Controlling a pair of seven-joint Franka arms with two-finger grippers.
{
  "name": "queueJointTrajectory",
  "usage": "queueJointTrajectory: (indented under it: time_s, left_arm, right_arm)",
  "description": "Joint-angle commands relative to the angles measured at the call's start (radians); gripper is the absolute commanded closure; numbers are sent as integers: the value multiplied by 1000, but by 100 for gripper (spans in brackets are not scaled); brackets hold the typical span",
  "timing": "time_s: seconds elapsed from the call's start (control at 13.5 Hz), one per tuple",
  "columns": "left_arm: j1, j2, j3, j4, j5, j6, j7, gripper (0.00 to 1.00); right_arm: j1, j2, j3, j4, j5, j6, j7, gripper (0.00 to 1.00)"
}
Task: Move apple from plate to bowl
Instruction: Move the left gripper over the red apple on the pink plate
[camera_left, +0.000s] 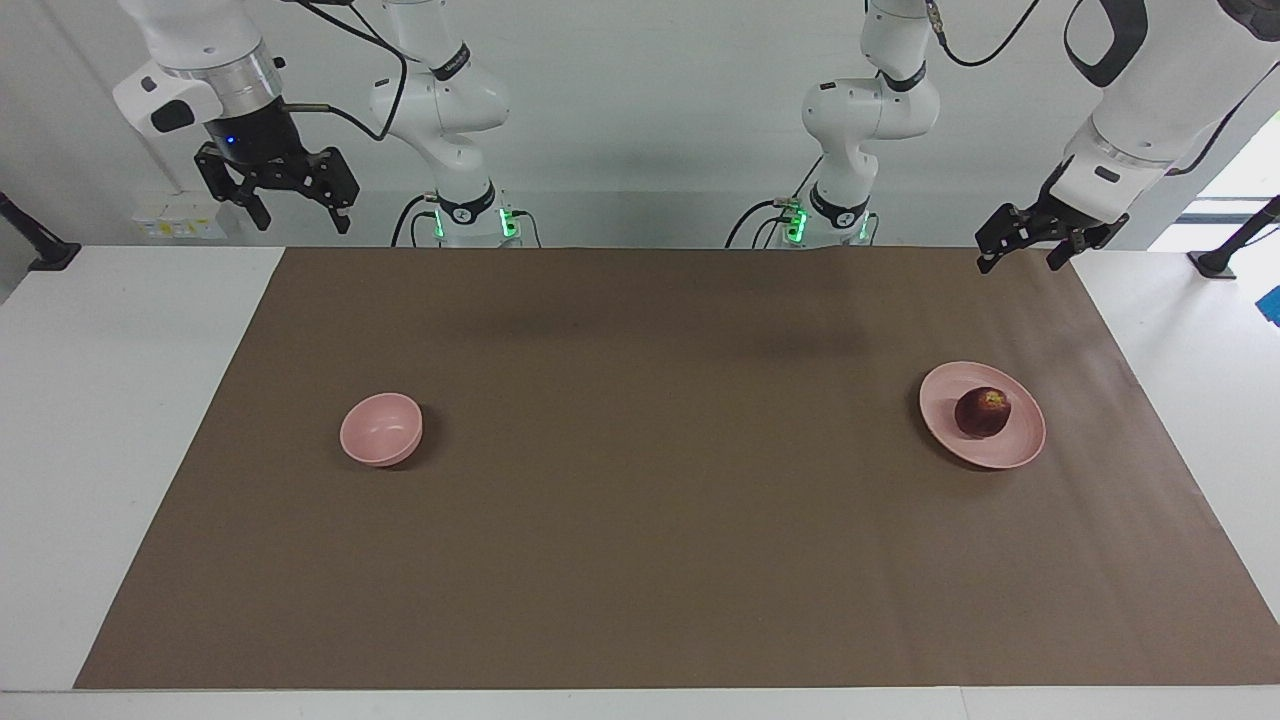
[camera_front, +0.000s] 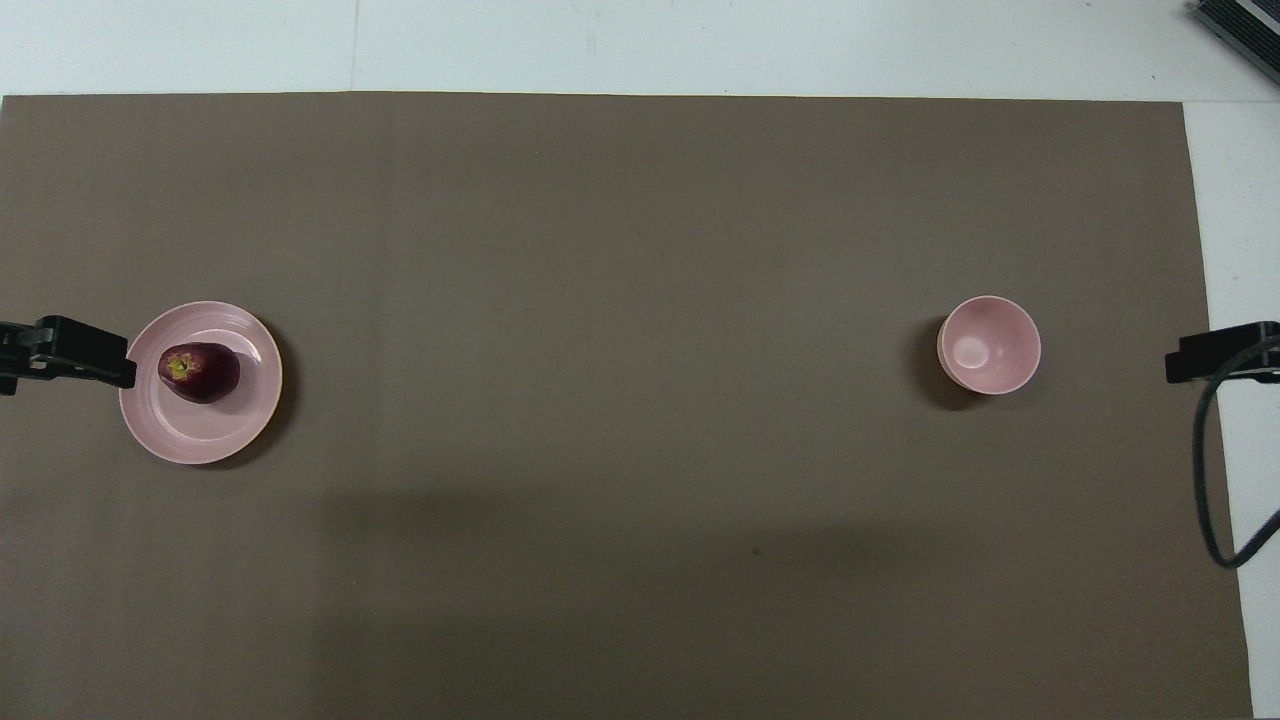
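Observation:
The dark red apple (camera_left: 982, 412) with a yellowish patch lies on the flat pink plate (camera_left: 1025, 445), toward the left arm's end of the table; both also show in the overhead view, the apple (camera_front: 199, 372) on the plate (camera_front: 200, 435). The small deep pink bowl (camera_left: 381, 429) stands empty toward the right arm's end and also shows in the overhead view (camera_front: 989, 344). My left gripper (camera_left: 1018, 265) hangs open and empty in the air over the brown mat's edge, apart from the plate. My right gripper (camera_left: 300, 222) hangs open and empty, high over the table's edge at the robots' end.
A brown mat (camera_left: 640, 560) covers most of the white table (camera_left: 110, 420). A black cable (camera_front: 1215, 480) loops down from the right arm at the overhead view's edge.

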Motion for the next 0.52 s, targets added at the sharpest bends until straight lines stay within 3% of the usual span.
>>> queueJointTrajectory:
  time_s: [0.0, 0.45]
  left_arm:
    - [10, -38, -4, -88, -3, 60, 13, 0]
    - [50, -70, -1, -246, -3, 228, 70, 0]
  right_arm:
    - [0, -17, 2, -21, -13, 15, -2, 0]
    - [0, -17, 2, -21, -13, 16, -2, 0]
